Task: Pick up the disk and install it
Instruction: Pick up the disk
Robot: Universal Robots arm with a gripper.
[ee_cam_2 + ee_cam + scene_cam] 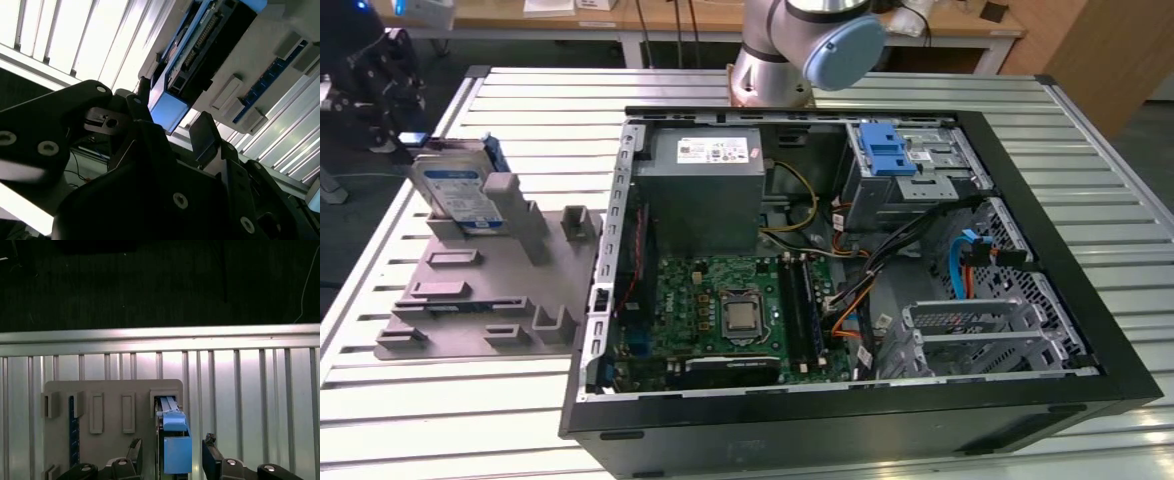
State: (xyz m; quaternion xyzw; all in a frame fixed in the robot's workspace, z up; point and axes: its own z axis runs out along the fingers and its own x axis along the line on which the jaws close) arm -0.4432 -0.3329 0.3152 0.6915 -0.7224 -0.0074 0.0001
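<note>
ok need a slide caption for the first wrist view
Open end effector above the disk, which stands on edge in its grey holder

Bright even room light; glare bleaches the slatted table (65, 45) in the second wrist view

Slatted metal table (454, 420), wooden desk (680, 22) behind

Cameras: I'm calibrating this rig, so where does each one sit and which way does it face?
Exterior view: stands apart, high, looking down on case, holder and disk; the arm shows.
First wrist view: on the wrist, looking down at the disk in its holder; the open claw shows.
Second wrist view: on the wrist, slanting past the claw at the disk.
Shared: disk and holder.
</note>
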